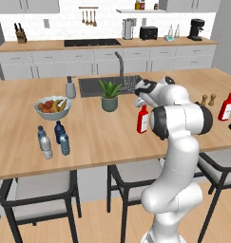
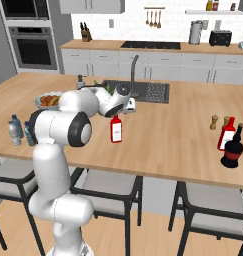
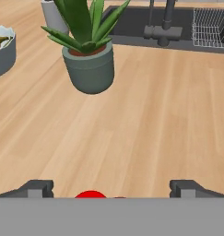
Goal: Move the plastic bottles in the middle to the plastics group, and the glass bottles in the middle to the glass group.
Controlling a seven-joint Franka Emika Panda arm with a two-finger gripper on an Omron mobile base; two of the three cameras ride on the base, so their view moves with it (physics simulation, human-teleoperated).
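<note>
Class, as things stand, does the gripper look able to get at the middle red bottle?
Probably yes: the gripper stands open just above the red bottle, whose cap shows between its fingertips, with nothing between them.

Plenty of bare wood on the surface point(image 2: 173, 130) right of the red bottle point(image 2: 116, 129), all the way to the far-right cluster: salt and pepper grinders point(image 2: 219, 121), another red bottle point(image 2: 226, 133) and a dark squat bottle point(image 2: 233, 148). Leftward it's tighter: the potted plant point(image 1: 109, 95) sits just behind, then the fruit bowl point(image 1: 52, 108) and four small bottles point(image 1: 53, 138) bunched near the front edge. The sink point(image 1: 110, 85) and tap point(image 1: 120, 64) block the back.
</note>
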